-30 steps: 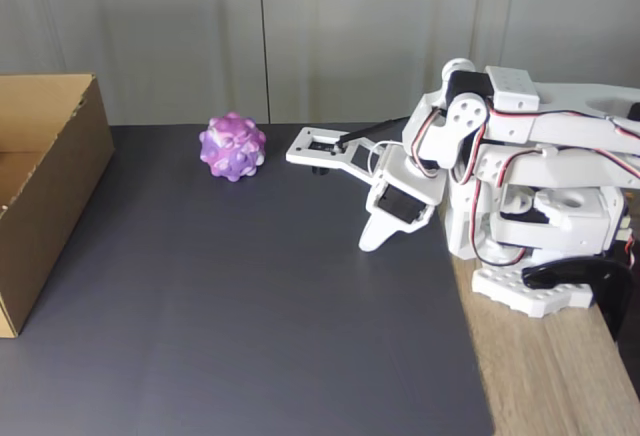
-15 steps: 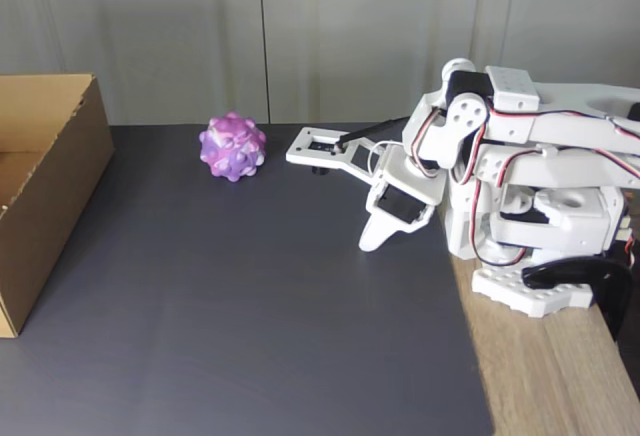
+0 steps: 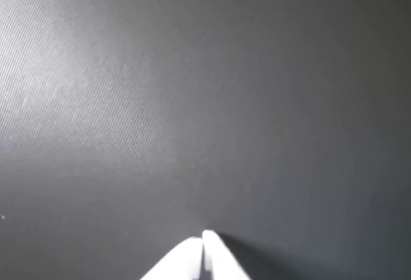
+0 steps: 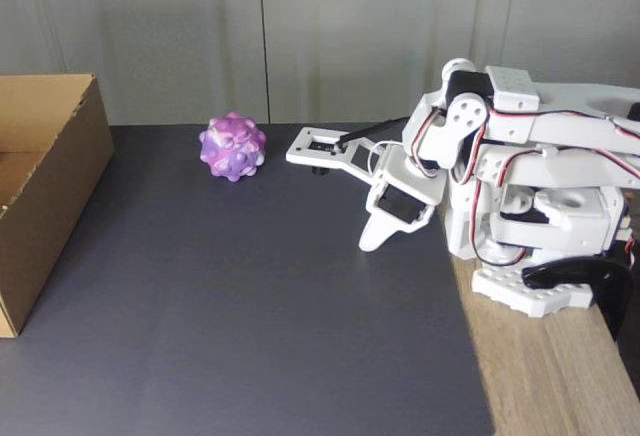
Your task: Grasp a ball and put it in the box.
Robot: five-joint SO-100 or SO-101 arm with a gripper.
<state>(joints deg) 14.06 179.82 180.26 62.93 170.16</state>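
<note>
Comparing the fixed view with its two earlier frames finds no change: the arm (image 4: 520, 171) remains folded at the right of the surface (image 4: 260, 316), and nothing among the task's things has shifted. The pincer (image 4: 372, 241) is held nearly level just over the dark mat, near the arm's base; in the wrist view its two white tips (image 3: 204, 254) meet with no gap, so it is clenched and empty. The ball (image 4: 232, 146) rests on the mat toward the back, well apart from the pincer and untouched. The box (image 4: 50, 196) stands open-topped at the left edge, beyond the ball. Judgement: the task has not begun. The reach toward the ball is outstanding, and the pincer must spread before any grasp is possible.
</note>
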